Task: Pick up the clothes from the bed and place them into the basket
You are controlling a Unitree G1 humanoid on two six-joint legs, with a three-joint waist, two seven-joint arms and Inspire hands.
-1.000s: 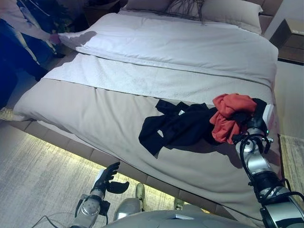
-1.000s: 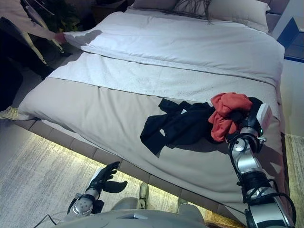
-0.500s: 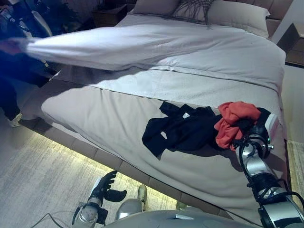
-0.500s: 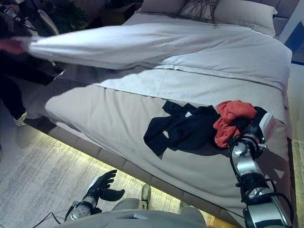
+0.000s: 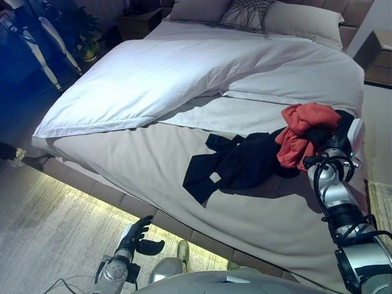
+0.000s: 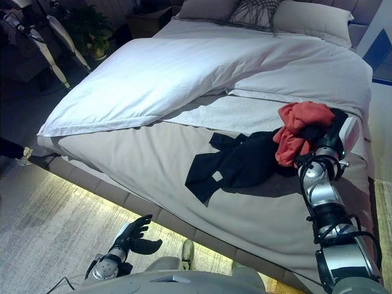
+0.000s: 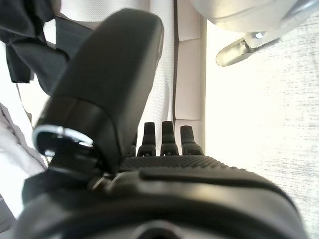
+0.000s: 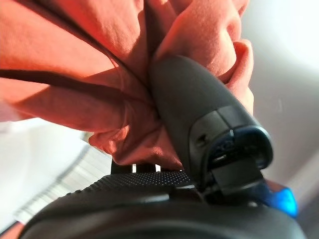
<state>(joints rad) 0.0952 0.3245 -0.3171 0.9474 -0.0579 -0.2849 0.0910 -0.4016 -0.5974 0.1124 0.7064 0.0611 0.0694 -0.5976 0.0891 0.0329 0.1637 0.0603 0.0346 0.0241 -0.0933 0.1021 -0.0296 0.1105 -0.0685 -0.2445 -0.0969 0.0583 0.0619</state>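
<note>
Left eye view, bed: a wide bed (image 5: 153, 165) with a beige cover fills the frame; a white duvet (image 5: 159, 79) lies folded back across its upper half, from 10 o'clock toward 1 o'clock, with pillows (image 5: 288, 15) at 12 o'clock.
Left eye view, clothes: a black garment (image 5: 236, 166) lies spread on the beige cover just right of centre, toward 3 o'clock; a bunched red garment (image 5: 301, 131) sits at its right end, lifted above the cover.
Left eye view, right robot hand: the right robot hand (image 5: 334, 138) at 3 o'clock is closed on the red garment, its arm rising from 5 o'clock.
Left eye view, left robot hand: the left robot hand (image 5: 139, 237) hangs at 7 o'clock over the floor (image 5: 49, 226) beside the bed edge, fingers loosely spread, holding nothing.
Right eye view: the same scene; a nightstand (image 6: 147, 21) stands at 11 o'clock beyond the bed.
Left wrist view: the left robot hand's thumb and straight fingers (image 7: 169, 134) point along the padded bed base, nothing between them; part of the black garment shows at 10 o'clock.
Right wrist view: red cloth (image 8: 99, 74) fills the view, pinched under the dark thumb (image 8: 189, 99) of the right robot hand.
</note>
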